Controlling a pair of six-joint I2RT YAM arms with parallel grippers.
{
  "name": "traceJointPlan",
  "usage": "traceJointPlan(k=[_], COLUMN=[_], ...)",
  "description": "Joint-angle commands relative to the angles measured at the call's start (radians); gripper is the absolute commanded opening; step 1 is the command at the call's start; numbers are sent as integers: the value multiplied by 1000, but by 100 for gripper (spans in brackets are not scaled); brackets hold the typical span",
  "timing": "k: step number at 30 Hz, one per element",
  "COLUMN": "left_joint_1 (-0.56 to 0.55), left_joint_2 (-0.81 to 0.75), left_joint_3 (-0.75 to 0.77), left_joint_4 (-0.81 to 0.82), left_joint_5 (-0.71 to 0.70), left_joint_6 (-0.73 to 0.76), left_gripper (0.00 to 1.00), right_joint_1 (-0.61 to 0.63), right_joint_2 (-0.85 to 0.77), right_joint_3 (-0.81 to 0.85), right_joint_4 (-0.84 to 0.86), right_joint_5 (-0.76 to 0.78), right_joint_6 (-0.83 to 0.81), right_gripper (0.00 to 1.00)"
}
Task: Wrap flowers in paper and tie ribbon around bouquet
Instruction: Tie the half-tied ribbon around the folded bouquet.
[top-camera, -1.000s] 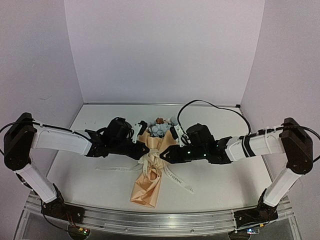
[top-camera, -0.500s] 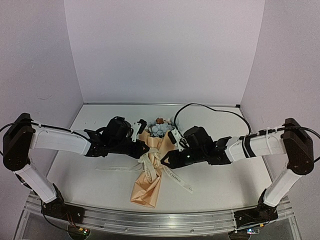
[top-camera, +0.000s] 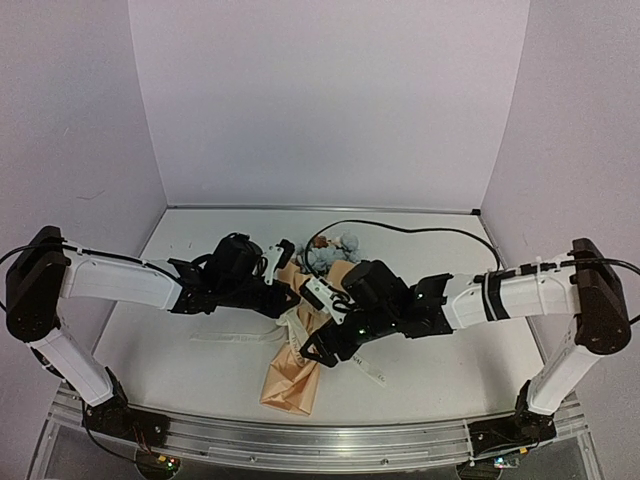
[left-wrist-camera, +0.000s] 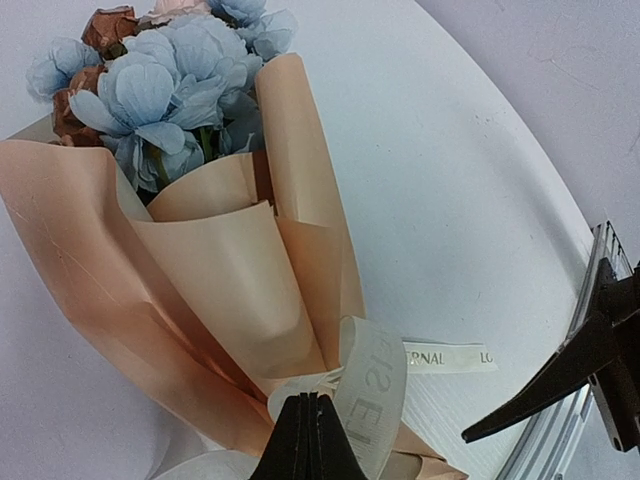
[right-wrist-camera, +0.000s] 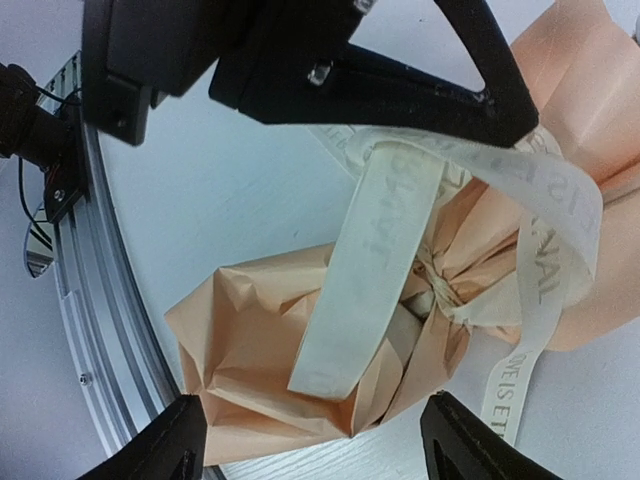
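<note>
Top external: left gripper pinches ribbon, right gripper gapes wide over bouquet, black cable behind.

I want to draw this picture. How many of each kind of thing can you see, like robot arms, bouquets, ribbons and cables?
robot arms: 2, the left arm and the right arm
bouquet: 1
ribbon: 1
black cables: 2, one along each arm
total: 6
</note>
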Motion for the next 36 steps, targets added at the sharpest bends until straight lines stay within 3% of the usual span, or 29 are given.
traceJointPlan(k=[1,6,12,22,30,36], left_joint_1=[-3,-2,-2,-2,-2,-2], left_joint_2=[-18,-16,-16,-22,-33,-51], left_joint_3=[3,2,1,-10,-28,-52], left_joint_4=[41,48,44,55,63,93], left_joint_5=[27,38,36,27,-11,-35], left_joint_6=[13,15,18,12,5,-8], left_gripper=[0,0,0,0,0,0], right_joint_1=[1,2,1,3,2,-4], right_joint_2=[73,149,179,158,112,71], right_joint_3=[88,156,179,169,162,142], right_joint_4=[-15,-24,-42,-68,-78,-90], right_joint_5=[66,83,95,90,93,136], right_joint_6=[-104,-131,-129,-112,-77,-21], right_gripper=[77,74,62,21,8,3])
